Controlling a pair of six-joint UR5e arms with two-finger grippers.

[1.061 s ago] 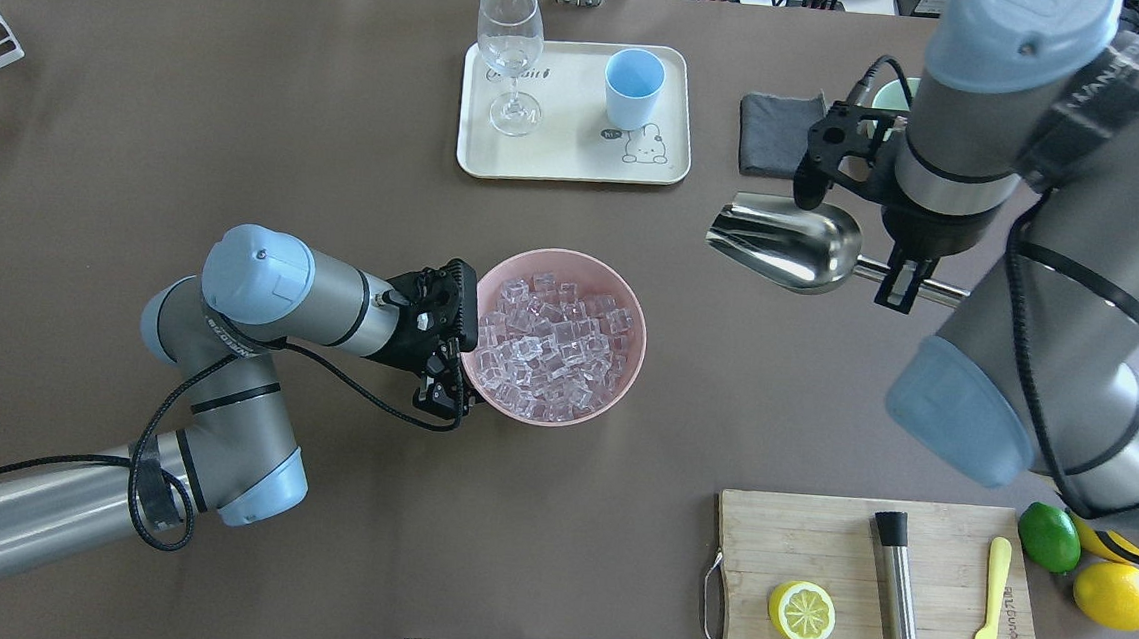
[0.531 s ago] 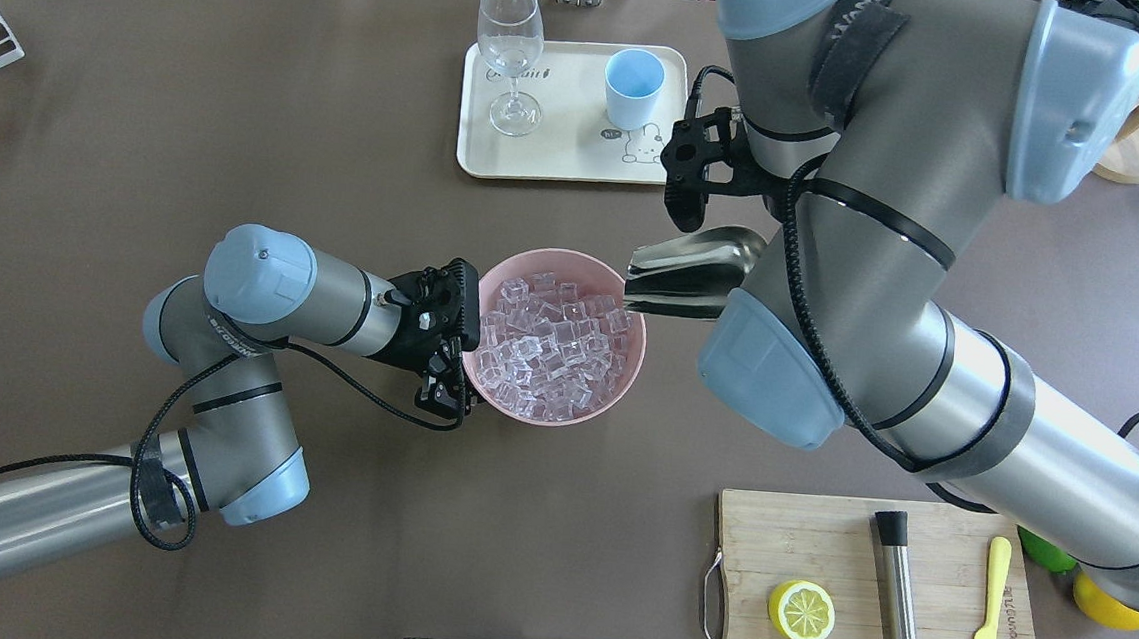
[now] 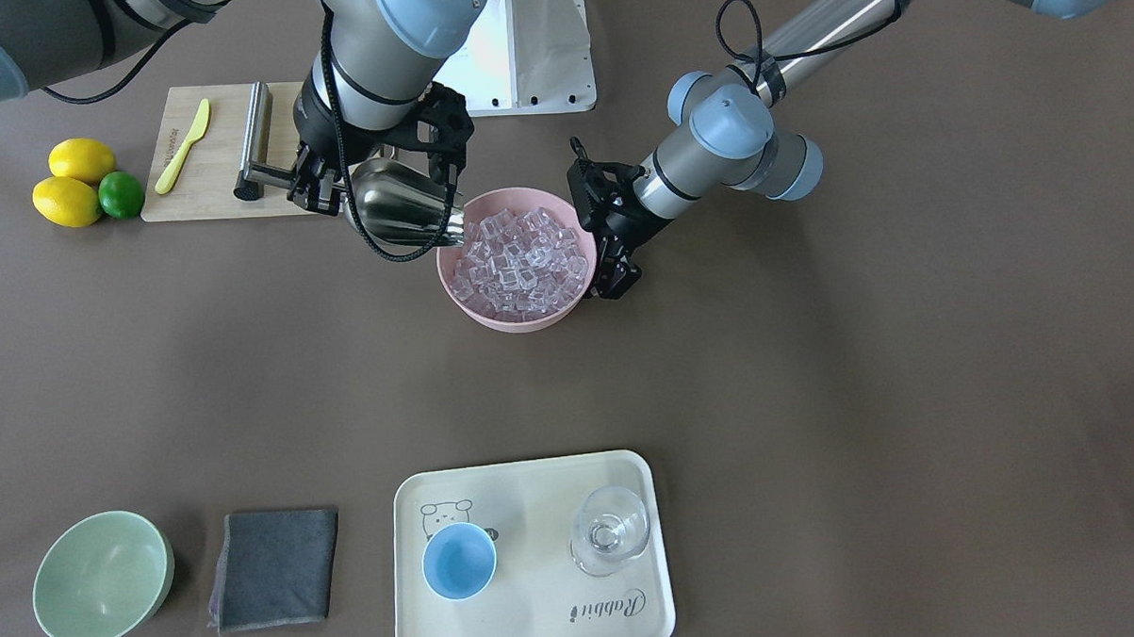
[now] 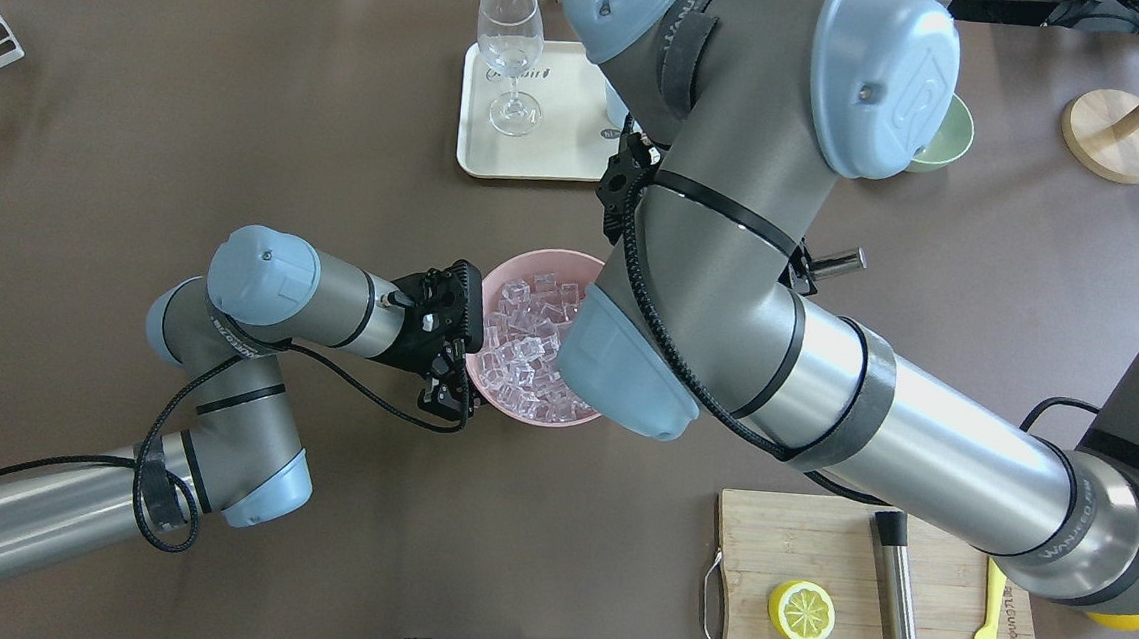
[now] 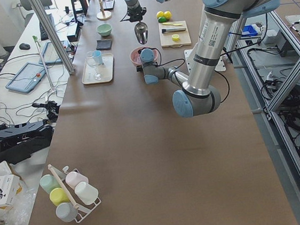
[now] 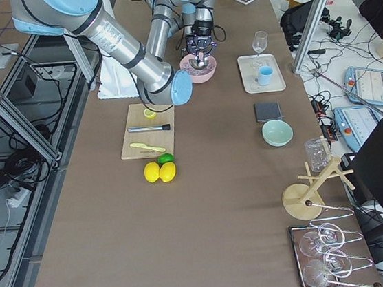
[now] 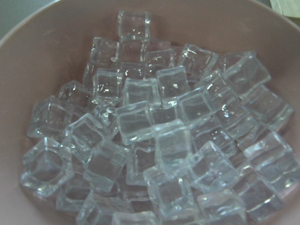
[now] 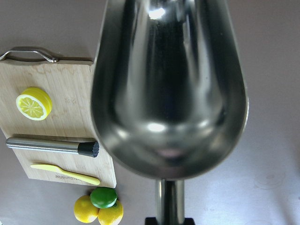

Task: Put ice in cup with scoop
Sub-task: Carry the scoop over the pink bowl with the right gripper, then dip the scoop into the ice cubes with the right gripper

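The ice (image 3: pixel 522 259) is heaped in a pink bowl (image 3: pixel 520 322) at mid-table and fills the left wrist view (image 7: pixel 159 140). My right gripper (image 3: pixel 310 184) is shut on the handle of the steel scoop (image 3: pixel 398 211). The scoop is tilted down with its mouth at the bowl's rim, not yet touching the ice. Its trough looks empty in the right wrist view (image 8: pixel 168 93). My left gripper (image 3: pixel 611 281) is shut on the bowl's rim on the opposite side. The light-blue cup (image 3: pixel 458 561) stands empty on a cream tray (image 3: pixel 629 467). My right arm hides the cup in the overhead view.
A wine glass (image 3: pixel 610 529) stands beside the cup on the tray. A pale green bowl (image 3: pixel 100 578) and a grey cloth (image 3: pixel 274 566) lie nearby. A cutting board (image 3: pixel 200 195) holds a steel rod (image 3: pixel 256 122) and a yellow knife (image 3: pixel 183 134), with lemons (image 3: pixel 72 180) beside it.
My right arm has swung leftward with the scoop, from beyond the bowl's right side to the bowl, tipping its mouth toward the ice. My left arm has barely moved.
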